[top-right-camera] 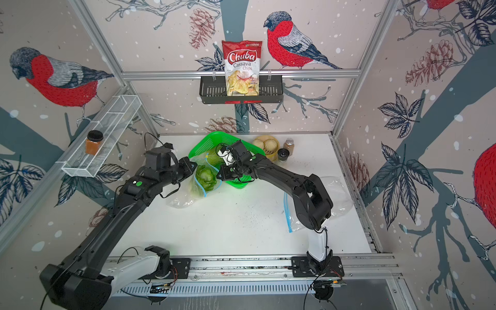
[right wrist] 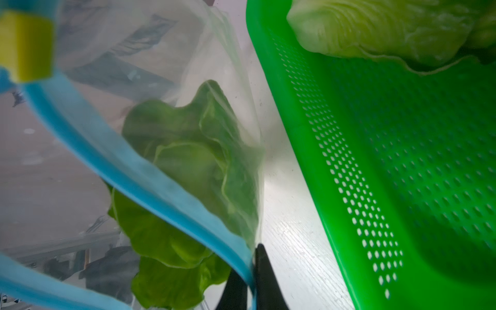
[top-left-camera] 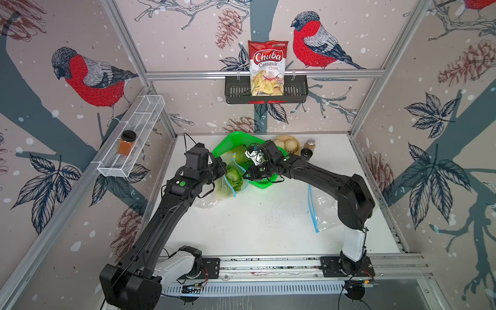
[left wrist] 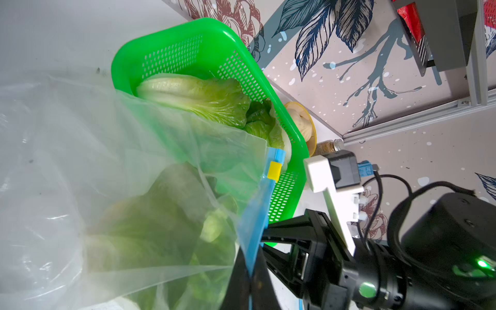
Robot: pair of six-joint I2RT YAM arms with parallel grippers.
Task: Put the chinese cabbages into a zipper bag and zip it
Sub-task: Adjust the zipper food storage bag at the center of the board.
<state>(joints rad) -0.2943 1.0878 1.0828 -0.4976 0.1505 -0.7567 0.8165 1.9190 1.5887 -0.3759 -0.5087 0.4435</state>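
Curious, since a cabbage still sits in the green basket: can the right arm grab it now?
Probably not yet: the right pincer is shut on the bag's blue rim; the cabbage lies uncovered.

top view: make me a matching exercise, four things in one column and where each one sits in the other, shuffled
Things:
1. chips bag
2. orange jar
3. loose cabbage
4. spare zipper bag

Places:
a. in the green basket
b. flat on the table
c. on the white wire shelf
d. in the black wall rack

Pairs: 1-d, 2-c, 3-a, 4-b
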